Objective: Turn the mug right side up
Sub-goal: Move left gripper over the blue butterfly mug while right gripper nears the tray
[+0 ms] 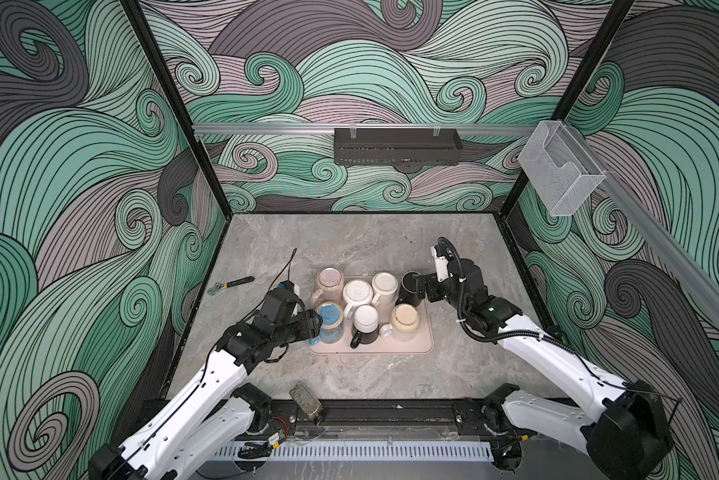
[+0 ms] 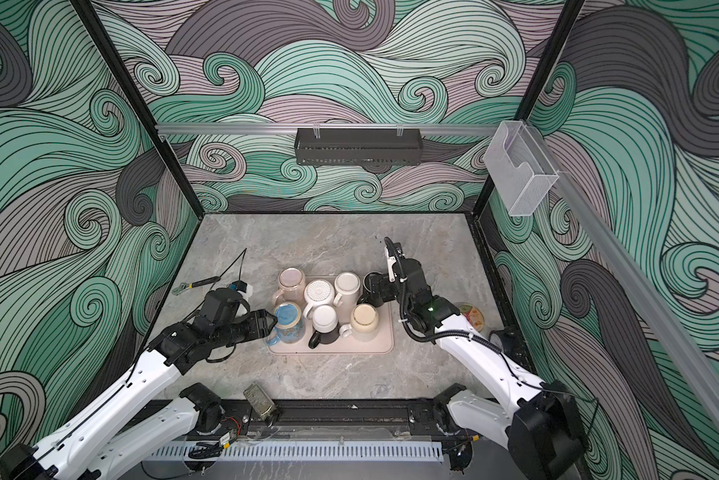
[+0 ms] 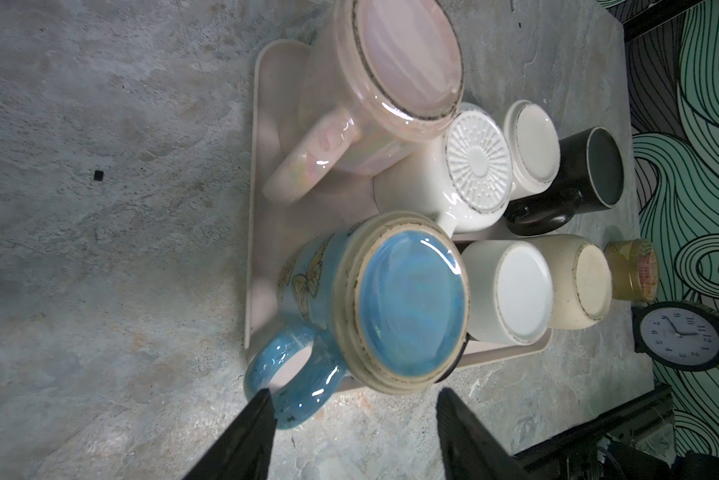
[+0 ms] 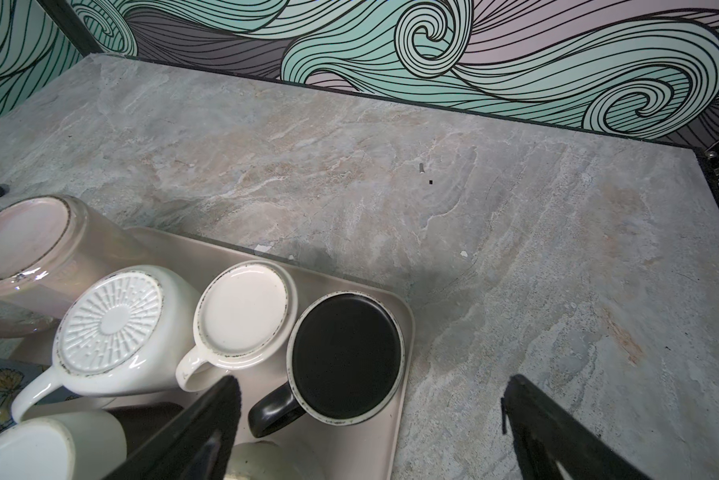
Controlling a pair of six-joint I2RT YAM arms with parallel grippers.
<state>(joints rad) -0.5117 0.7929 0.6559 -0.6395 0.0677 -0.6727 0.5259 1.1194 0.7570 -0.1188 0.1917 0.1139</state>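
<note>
Several mugs stand upside down on a beige tray (image 1: pixel 391 348) (image 2: pixel 349 348). A blue butterfly mug (image 1: pixel 331 316) (image 2: pixel 287 318) (image 3: pixel 407 303) sits at the tray's front left corner, base up, with its handle (image 3: pixel 291 374) over the tray edge. My left gripper (image 1: pixel 317 323) (image 2: pixel 271 322) (image 3: pixel 354 395) is open just beside it, and one fingertip (image 3: pixel 266 395) is close to the handle. A black mug (image 1: pixel 408 282) (image 4: pixel 345 357) stands base up at the tray's far right corner. My right gripper (image 1: pixel 419 287) (image 2: pixel 372 286) (image 4: pixel 372 380) hangs open over it, holding nothing.
A pink mug (image 1: pixel 328 280), two white mugs (image 1: pixel 357 291) (image 1: pixel 385 284), a white-and-black mug (image 1: pixel 365 321) and a cream mug (image 1: pixel 405 318) crowd the tray. A wrench (image 1: pixel 231 284) lies left of it. A jar (image 2: pixel 472 316) and a clock (image 3: pixel 677 336) stand at the right.
</note>
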